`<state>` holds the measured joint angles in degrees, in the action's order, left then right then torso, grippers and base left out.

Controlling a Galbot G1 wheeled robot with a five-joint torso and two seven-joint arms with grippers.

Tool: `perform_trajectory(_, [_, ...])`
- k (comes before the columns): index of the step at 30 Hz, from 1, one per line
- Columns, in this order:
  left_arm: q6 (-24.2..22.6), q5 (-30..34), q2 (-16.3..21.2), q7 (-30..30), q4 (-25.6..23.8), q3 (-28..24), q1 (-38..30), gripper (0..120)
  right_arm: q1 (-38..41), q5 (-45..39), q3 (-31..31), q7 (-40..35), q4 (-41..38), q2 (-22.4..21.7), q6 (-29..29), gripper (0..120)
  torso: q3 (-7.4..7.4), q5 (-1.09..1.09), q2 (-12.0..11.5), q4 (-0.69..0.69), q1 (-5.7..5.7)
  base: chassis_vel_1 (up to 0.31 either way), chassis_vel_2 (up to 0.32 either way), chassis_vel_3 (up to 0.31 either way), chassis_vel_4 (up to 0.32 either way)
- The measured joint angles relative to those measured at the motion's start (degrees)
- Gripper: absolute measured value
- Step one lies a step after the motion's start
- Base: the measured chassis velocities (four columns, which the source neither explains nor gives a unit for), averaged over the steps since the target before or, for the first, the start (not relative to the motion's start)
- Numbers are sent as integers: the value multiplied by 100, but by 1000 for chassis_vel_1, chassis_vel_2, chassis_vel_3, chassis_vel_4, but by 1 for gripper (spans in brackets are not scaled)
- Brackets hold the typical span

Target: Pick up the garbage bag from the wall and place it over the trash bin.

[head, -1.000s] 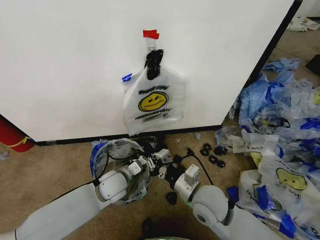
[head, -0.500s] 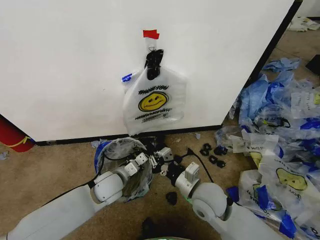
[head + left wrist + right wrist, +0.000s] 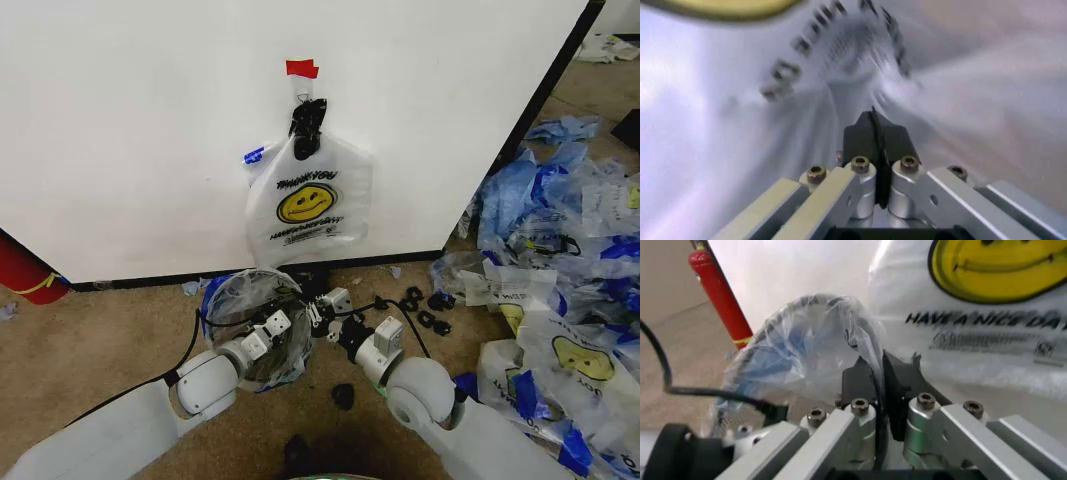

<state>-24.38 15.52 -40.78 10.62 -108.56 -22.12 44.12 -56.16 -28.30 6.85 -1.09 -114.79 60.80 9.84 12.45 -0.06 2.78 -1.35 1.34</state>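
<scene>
The garbage bag [image 3: 243,312], thin clear-white plastic with blue strips, is draped over the round black trash bin [image 3: 284,352] on the carpet below the wall. Both grippers meet at the bin's right rim. My left gripper [image 3: 292,316] is shut with a sliver of film pinched between its pads [image 3: 875,125]. My right gripper [image 3: 322,312] is shut too, with the bag's film [image 3: 807,335] running in between its fingertips [image 3: 877,372].
A similar white smiley bag [image 3: 308,205] hangs on the white wall from a black clip under red tape. A red cylinder [image 3: 25,272] stands at the far left. Black clips [image 3: 425,305] and a heap of bags [image 3: 560,280] litter the floor to the right.
My right arm has pushed forward toward the wall. The bagged bin has shifted with it and its plastic mouth looks rounder and more spread.
</scene>
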Motion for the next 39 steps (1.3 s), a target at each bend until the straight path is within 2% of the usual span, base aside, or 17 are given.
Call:
perform_trajectory(29, [31, 226, -515, 65, 552, -560, -482, 0, -31, 398, 244, 233, -237, 8, -165, 0, 0, 0, 0, 0, 0, 0, 0, 0, 0])
perform_trajectory(39, [55, 225, -432, 70, 478, -502, -445, 0, -50, 400, 173, 249, -95, -23, -224, 0, 0, 0, 0, 0, 0, 0, 0, 0, 0])
